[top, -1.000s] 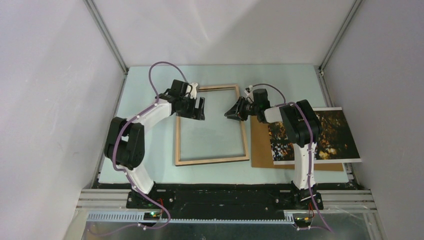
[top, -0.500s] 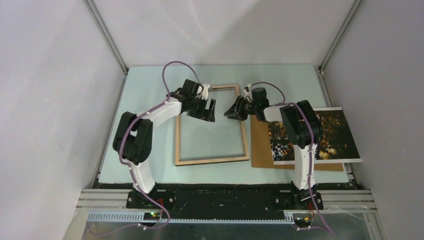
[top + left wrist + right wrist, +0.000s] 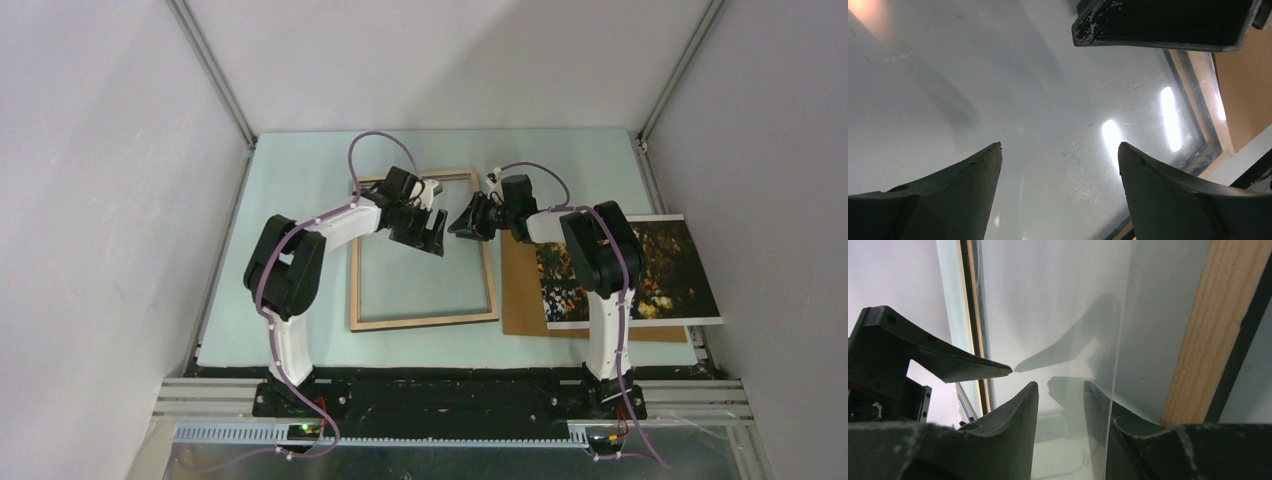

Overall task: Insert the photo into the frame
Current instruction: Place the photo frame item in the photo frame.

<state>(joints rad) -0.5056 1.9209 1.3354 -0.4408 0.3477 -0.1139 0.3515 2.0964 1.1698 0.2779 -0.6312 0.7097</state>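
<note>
- The two claws sit close together over the upper part of the frame [image 3: 424, 320], and the main danger appears to be a knock between them. In the right wrist view a finger of the left claw [image 3: 430, 231] points straight at the right claw [image 3: 463, 222], with little room between.
- The clear pane [image 3: 420, 285] is the second worry. In the right wrist view its edge runs as a bright line just inside the wooden right rail, across one finger of the right claw. A nudge or a slanted lift there could shift, drop or crack the pane.
- The third risk lies with the photo [image 3: 660, 270]. It lies picture side up on the brown backing board [image 3: 520, 300], well right of the frame, which lies wood side up on the surface [image 3: 300, 200]. The photo would probably have to go in face down. A thin glossy sheet lying flat is hard to pinch and could crease or slip.
- The left claw is spread wide and holds nothing. It hangs over the pane, and contact with the glass cannot be made out.
- The right claw is parted only narrowly, at the pane's right edge. The gap looks wider than the glass, so it appears to grip nothing, though contact cannot be ruled out.
</note>
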